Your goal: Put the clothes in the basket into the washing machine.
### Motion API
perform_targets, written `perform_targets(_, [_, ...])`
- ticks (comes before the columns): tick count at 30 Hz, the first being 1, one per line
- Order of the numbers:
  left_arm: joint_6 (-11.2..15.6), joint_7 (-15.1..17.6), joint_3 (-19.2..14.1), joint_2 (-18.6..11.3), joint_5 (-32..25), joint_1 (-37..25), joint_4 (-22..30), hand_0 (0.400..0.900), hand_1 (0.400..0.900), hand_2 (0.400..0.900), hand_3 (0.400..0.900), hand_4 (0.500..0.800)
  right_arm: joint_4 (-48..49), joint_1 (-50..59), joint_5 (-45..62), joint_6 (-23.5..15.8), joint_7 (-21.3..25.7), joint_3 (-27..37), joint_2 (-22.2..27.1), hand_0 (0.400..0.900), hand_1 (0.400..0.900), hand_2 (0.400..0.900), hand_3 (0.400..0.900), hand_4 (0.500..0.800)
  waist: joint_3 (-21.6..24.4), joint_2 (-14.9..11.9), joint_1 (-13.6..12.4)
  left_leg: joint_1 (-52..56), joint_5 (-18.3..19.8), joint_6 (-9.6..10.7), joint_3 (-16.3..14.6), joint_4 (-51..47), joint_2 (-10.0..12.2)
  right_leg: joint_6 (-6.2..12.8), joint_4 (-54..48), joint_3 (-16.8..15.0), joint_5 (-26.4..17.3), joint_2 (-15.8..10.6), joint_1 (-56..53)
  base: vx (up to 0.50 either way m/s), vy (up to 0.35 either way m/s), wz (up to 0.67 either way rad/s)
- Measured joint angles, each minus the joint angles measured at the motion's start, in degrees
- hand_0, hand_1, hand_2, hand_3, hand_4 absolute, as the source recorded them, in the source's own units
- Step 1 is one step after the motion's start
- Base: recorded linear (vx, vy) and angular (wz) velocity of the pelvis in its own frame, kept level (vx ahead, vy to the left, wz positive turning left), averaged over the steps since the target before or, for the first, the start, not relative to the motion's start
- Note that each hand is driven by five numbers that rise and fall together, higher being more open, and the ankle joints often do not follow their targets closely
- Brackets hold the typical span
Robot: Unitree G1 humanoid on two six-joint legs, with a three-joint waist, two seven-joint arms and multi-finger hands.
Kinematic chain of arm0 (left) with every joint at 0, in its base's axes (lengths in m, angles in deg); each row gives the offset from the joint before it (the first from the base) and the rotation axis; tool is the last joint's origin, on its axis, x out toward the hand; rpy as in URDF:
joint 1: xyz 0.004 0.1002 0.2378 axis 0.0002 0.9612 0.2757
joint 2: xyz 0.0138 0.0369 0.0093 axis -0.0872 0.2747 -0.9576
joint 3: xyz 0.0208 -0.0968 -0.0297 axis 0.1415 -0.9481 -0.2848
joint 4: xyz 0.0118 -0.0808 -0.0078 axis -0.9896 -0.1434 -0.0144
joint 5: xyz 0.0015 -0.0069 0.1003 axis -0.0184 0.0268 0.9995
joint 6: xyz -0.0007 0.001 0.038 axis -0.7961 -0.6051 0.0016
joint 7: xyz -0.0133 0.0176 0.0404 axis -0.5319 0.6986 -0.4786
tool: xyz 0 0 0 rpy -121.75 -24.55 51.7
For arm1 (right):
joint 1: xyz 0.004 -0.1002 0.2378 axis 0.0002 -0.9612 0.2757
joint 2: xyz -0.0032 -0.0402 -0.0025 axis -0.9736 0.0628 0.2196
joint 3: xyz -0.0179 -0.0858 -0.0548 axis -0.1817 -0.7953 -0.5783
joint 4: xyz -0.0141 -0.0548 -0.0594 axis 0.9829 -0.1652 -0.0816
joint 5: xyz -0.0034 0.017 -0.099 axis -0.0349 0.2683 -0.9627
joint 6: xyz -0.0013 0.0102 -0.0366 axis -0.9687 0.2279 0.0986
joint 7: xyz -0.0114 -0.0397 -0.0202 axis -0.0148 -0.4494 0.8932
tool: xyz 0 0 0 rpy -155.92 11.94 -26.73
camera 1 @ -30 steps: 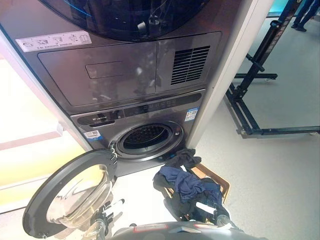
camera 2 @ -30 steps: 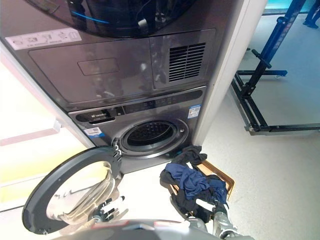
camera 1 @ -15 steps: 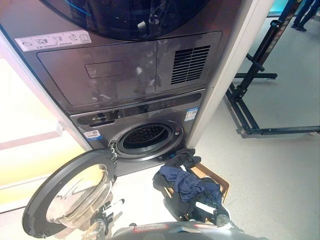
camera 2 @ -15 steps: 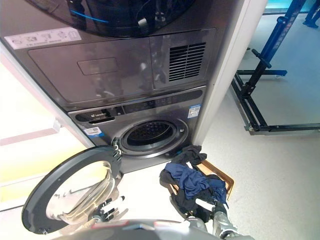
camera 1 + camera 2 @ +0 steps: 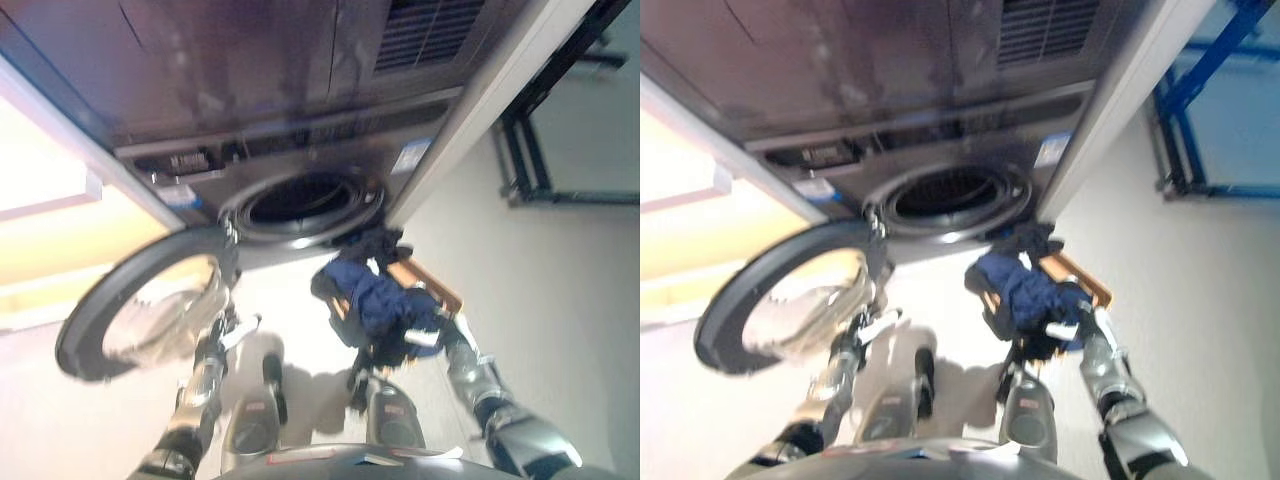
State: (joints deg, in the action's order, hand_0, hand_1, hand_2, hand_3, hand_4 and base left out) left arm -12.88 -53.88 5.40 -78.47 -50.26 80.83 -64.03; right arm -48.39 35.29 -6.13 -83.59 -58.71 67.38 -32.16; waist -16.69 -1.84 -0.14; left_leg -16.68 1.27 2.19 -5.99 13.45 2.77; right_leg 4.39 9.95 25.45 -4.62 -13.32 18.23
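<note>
While the washing machine fills the upper part of both views, its round drum opening sits low on the dark grey front and stands uncovered, with the inside dark. Its door, a thick dark ring around a clear bowl-shaped window, is swung fully open to the left of the opening and hinged at the opening's left edge. To the right of the machine's front, on the pale floor, sits the wooden basket, of which only a brown rim corner shows. Dark blue clothes are heaped over the basket, and a black garment lies at the heap's far end, close to the machine's lower right corner. The right hand is at the near side of the heap, touching the blue cloth; whether its fingers grip the cloth cannot be told. The left hand hangs just below the door's lower right rim, fingers loosely extended and holding nothing. A dark metal frame stands on the floor at far right.
</note>
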Motion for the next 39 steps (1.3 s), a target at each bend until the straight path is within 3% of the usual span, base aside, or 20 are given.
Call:
perform_targets(3, [2.08,1.39,4.37,-2.75,-1.36,0.2,11.67,0.9,0.9,0.9,0.9,0.8,-1.08,8.66,-2.22,0.06,3.99,-1.91,4.1,0.9,0.9,0.9,0.9,0.8,-4.03,0.18,-1.18,-9.12,0.59,-0.17,-0.09,4.99,0.2,-0.01,3.59,-1.22,0.19,-0.85,9.0,-0.21,0.037,-0.06])
perform_targets(9, [2.94,4.6,8.82,-4.94,-1.28,-6.4,21.12,0.9,0.9,0.9,0.9,0.8,-1.82,24.11,-2.21,-0.14,8.82,-3.0,7.66,0.9,0.9,0.9,0.9,0.8,-12.49,2.06,-2.02,-25.27,-0.78,-1.21,0.88,12.23,-0.24,-1.13,9.94,-3.24,-0.91,-2.26,24.23,-0.21,0.011,0.04])
perform_targets(15, [3.07,8.17,10.14,-5.28,-1.27,-12.43,26.01,0.9,0.9,0.9,0.9,0.8,-1.94,33.78,-1.05,-1.09,10.55,-5.8,7.03,0.9,0.9,0.9,0.9,0.8,-15.3,2.43,-3.16,-36.13,-0.02,-1.58,1.65,17.58,-0.19,-3.87,15.52,-4.33,-0.12,-3.58,34.77,-0.08,-0.006,0.05])
perform_targets(18, [4.07,10.02,11.29,-6.95,-1.22,-13.64,29.56,0.9,0.9,0.9,0.9,0.8,-3.14,38.28,-0.9,-1.16,11.98,-6.12,7.2,0.9,0.9,0.9,0.9,0.8,-15.32,2.43,-3.49,-41.36,1.67,-1.71,1.77,22.93,-0.68,-5.13,21.43,-5.26,1.51,-5.03,40.34,-0.07,0.009,0.08])
perform_targets(24, [5.19,12.04,11.73,-8.18,-1.28,-15.76,32.74,0.9,0.9,0.9,0.9,0.8,-9.89,44.34,-2.4,-0.56,13.21,-8.06,8.0,0.9,0.9,0.9,0.9,0.8,-15.32,2.5,-4.48,-50.77,6.66,-2.3,2.12,36.24,-0.67,-5.56,34.96,-7.98,6.72,-8.19,49.99,-0.05,0.008,0.02])
perform_targets(34, [4.97,14.42,11.73,-8.51,-1.3,-15.4,32.87,0.9,0.9,0.9,0.9,0.8,-9.63,40.41,-7.97,1.3,15.54,-8.39,6.24,0.9,0.9,0.9,0.9,0.8,-15.34,2.53,-4.09,-55.61,9.28,-3.87,1.33,43.28,-0.3,-6.08,39.61,-9.43,7.43,-9.93,54.61,0.02,0.002,-0.02])
perform_targets(36, [4.97,14.67,11.63,-8.67,-1.32,-15.3,32.88,0.9,0.9,0.9,0.9,0.8,-9.82,40.28,-8.55,1.48,15.74,-8.27,6.19,0.4,0.4,0.4,0.4,0.5,-15.34,2.53,-3.99,-55.67,9.41,-4.08,1.26,43.58,-0.71,-6.09,40.01,-9.77,7.44,-10.27,54.75,0.04,-0.007,0.05])
perform_targets(39, [4.96,15.02,11.63,-8.7,-1.33,-15.13,33.18,0.9,0.9,0.9,0.9,0.8,-9.79,40.47,-8.56,1.94,16.31,-7.93,6.2,0.4,0.4,0.4,0.4,0.5,-15.33,2.53,-4.03,-55.71,9.57,-4.31,1.04,43.83,-0.92,-6.09,40.42,-10.45,7.44,-10.5,55.01,0.03,-0.007,0.06])
